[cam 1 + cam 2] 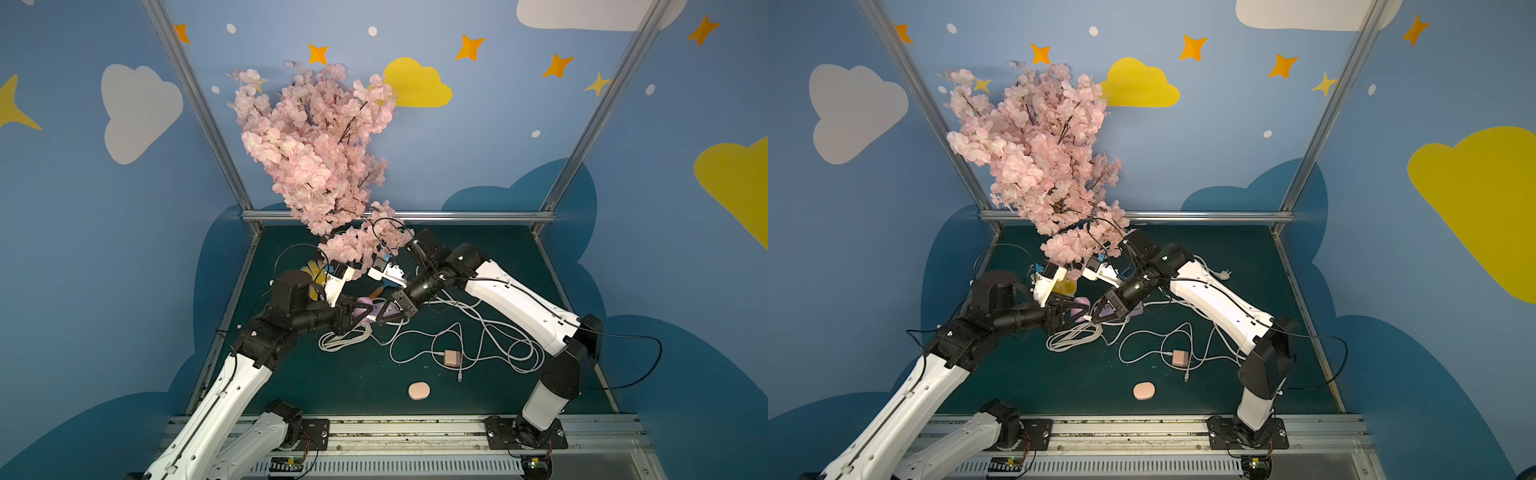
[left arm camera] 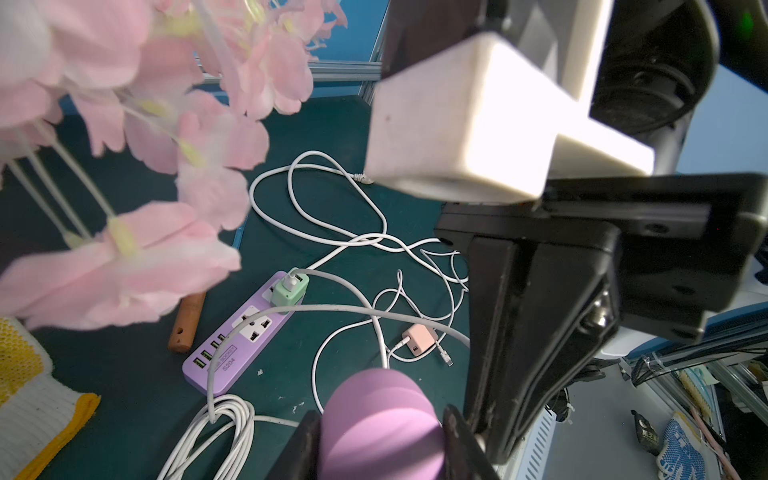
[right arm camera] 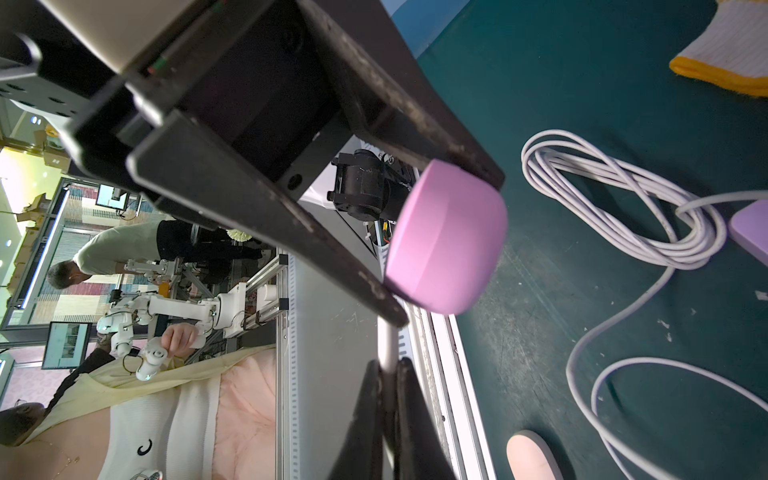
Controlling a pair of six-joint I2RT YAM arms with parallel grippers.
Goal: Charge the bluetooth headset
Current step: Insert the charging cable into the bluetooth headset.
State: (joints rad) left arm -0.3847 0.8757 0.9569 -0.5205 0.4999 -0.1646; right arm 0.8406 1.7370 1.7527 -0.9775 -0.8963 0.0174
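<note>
Plug-in step: left hand (image 3: pixel 442 247) grips headset case (image 2: pixel 376 415); right hand (image 3: pixel 388 368) pinches cable (image 3: pixel 387 340). Next: align plug with port.

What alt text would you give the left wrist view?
A purple case is clamped in the left jaws, close to the camera. Behind it on the green table lie a purple power strip with a green charger plugged in, loose white cables and a pink charger. Blurred pink blossoms fill one side; the black right jaws crowd the other.
</note>
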